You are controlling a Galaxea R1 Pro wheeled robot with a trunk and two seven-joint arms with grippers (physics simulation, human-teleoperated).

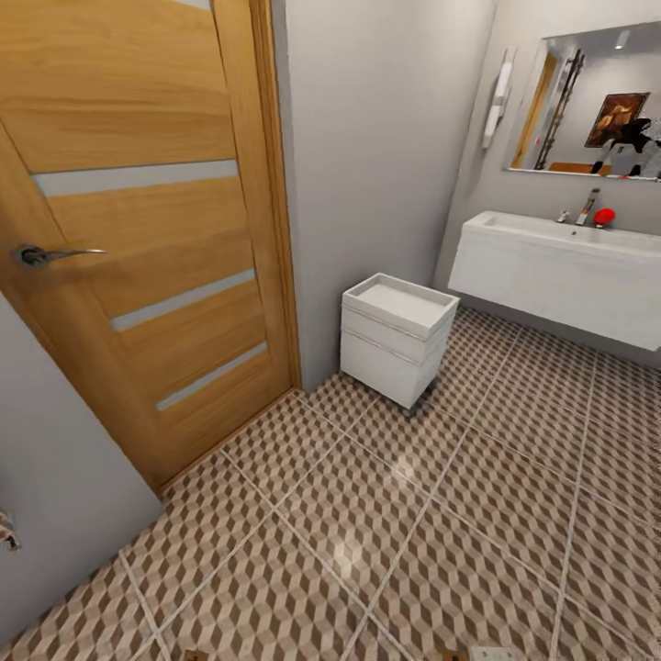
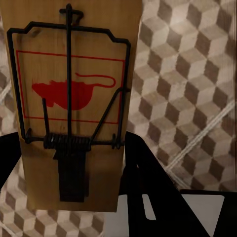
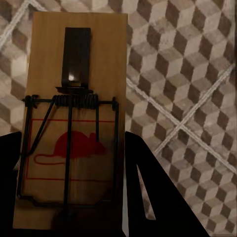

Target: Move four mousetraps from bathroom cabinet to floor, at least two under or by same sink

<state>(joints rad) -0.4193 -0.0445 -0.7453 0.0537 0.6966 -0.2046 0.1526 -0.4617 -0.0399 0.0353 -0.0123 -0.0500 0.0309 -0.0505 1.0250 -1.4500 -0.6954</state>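
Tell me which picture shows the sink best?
The head view: most of the white sink shows on the far wall under a mirror, with its tap. The two wrist views look at mousetraps held over the tiled floor, not the sink.

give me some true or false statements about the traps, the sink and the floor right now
1. Each claw holds a mousetrap. True: the left claw grips one mousetrap, the right claw another.
2. The door stands open. False: it is shut.
3. The sink is at the head view's right, under a mirror. True.
4. The floor is plain white. False: it has a brown, beige and white cube pattern.
5. A bathtub stands between door and sink. False: a small white drawer unit stands there.
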